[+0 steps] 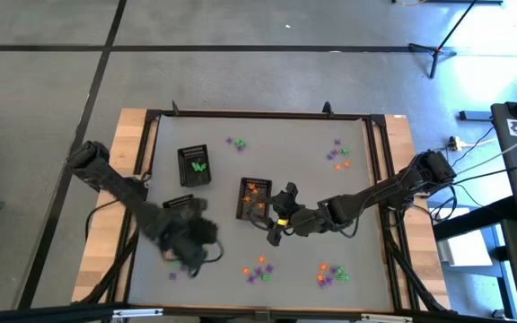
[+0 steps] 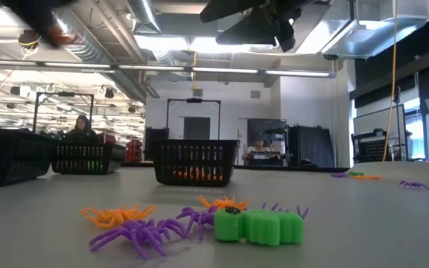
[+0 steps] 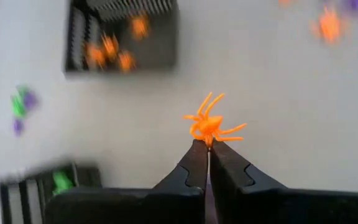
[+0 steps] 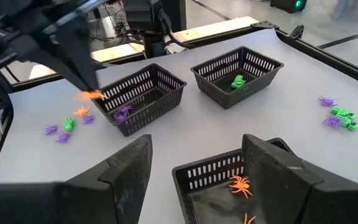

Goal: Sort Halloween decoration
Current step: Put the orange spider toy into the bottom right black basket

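The left gripper (image 3: 209, 146) pinches a light, springy orange spider (image 3: 211, 122) by its body, while the right gripper (image 4: 194, 165) hangs spread and empty over the tray (image 4: 194, 171).

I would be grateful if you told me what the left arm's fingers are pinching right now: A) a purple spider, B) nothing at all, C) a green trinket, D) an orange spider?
D: in the left wrist view the left gripper has its fingers shut on an orange spider, held above the table.
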Available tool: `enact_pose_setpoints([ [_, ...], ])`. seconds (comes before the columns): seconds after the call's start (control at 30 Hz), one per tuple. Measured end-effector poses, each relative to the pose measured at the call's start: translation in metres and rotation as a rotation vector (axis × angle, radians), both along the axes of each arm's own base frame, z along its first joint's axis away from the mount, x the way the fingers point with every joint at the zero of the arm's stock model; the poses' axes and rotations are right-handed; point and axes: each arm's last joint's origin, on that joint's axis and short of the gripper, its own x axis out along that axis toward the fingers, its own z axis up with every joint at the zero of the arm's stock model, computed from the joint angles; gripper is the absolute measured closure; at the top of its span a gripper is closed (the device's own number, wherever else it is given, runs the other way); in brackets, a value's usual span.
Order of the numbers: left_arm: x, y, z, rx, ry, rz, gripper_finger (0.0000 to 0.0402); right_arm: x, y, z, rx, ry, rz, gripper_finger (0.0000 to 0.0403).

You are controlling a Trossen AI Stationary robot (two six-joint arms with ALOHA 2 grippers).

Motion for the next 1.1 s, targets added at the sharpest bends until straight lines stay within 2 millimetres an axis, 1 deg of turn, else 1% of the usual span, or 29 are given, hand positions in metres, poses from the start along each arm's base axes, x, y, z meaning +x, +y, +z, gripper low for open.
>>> enact_pose_setpoints([
  [0.1, 0.030, 0.020, 0.007, -0.053, -0.092, -0.068, 0.0401, -0.004, -0.002, 0.006, -0.003, -0.002, 0.001, 0.0157],
  [0.2, 0.057, 0.042, 0.011, -0.143, -0.176, -0.152, 0.0401, -0.012, 0.000, 0.013, -0.012, 0.011, -0.008, 0.0157],
  [0.27, 0.069, 0.059, 0.007, -0.180, -0.220, -0.178, 0.0401, -0.019, 0.005, 0.016, -0.038, 0.018, -0.027, 0.0157],
  [0.37, 0.079, 0.086, -0.006, -0.234, -0.264, -0.156, 0.0401, -0.032, 0.015, 0.023, -0.086, 0.012, -0.062, 0.0157],
  [0.43, 0.083, 0.104, -0.016, -0.272, -0.286, -0.124, 0.0401, -0.042, 0.022, 0.028, -0.124, 0.002, -0.093, 0.0157],
  [0.53, 0.084, 0.125, -0.028, -0.314, -0.305, -0.054, 0.0401, -0.051, 0.029, 0.033, -0.165, -0.029, -0.149, 0.0157],
  [0.6, 0.084, 0.136, -0.032, -0.344, -0.320, -0.019, 0.0398, -0.053, 0.032, 0.034, -0.181, -0.039, -0.169, 0.0157],
  [0.67, 0.084, 0.145, -0.035, -0.352, -0.316, 0.003, 0.0385, -0.054, 0.033, 0.034, -0.188, -0.034, -0.167, 0.0157],
  [0.8, 0.083, 0.153, -0.036, -0.347, -0.316, 0.027, 0.0339, -0.054, 0.032, 0.033, -0.186, -0.028, -0.161, 0.0157],
  [0.93, 0.083, 0.154, -0.036, -0.339, -0.305, 0.026, 0.0291, -0.054, 0.032, 0.033, -0.185, -0.029, -0.162, 0.0157],
  [1.0, 0.080, 0.154, -0.034, -0.329, -0.243, 0.027, 0.0275, -0.054, 0.032, 0.033, -0.184, -0.029, -0.162, 0.0157],
  [1.1, 0.072, 0.152, -0.021, -0.330, -0.122, 0.035, 0.0268, -0.054, 0.032, 0.033, -0.185, -0.028, -0.162, 0.0157],
])
